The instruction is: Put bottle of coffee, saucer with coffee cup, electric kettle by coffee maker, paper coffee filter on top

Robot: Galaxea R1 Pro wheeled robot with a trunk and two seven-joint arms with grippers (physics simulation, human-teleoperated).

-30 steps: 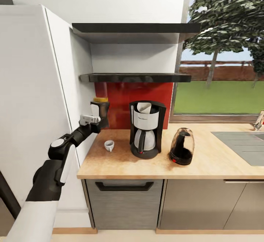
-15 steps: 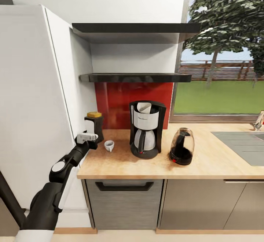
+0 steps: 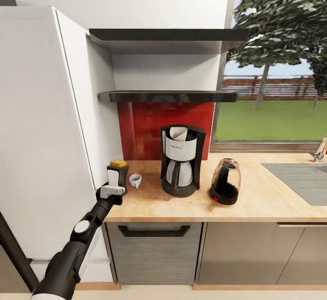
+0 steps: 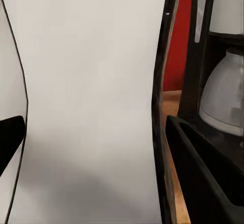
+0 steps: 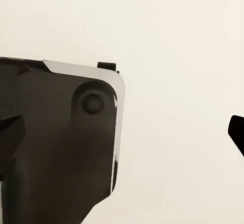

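the left gripper (image 3: 113,186) is closing on the bottle of coffee (image 3: 117,174), holding it upright at the left end of the kitchen countertop (image 3: 254,200), its base looking to be at or just above the wood, though the gripper is hiding the contact. the gold-brown cap is showing above the fingers. in the left wrist view the bottle's white label (image 4: 91,107) is sitting right in front of the camera, with the coffee maker (image 4: 218,97) beside it.

the coffee cup (image 3: 135,180) is standing just right of the bottle, directly on the counter as far as the head view is showing. the coffee maker (image 3: 181,159) is standing right of the cup, with the paper coffee filter (image 3: 178,133) sitting in its open top. the electric kettle (image 3: 225,181) is resting near the machine's right side, apart from it. the kitchen shelf (image 3: 168,95) is hanging on the wall above the red backsplash (image 3: 145,127).

the right wrist view is showing a dark rounded panel (image 5: 61,137) against a pale surface and two dark finger tips at its edges, set well apart, so the right gripper is standing released with nothing between its jaws.
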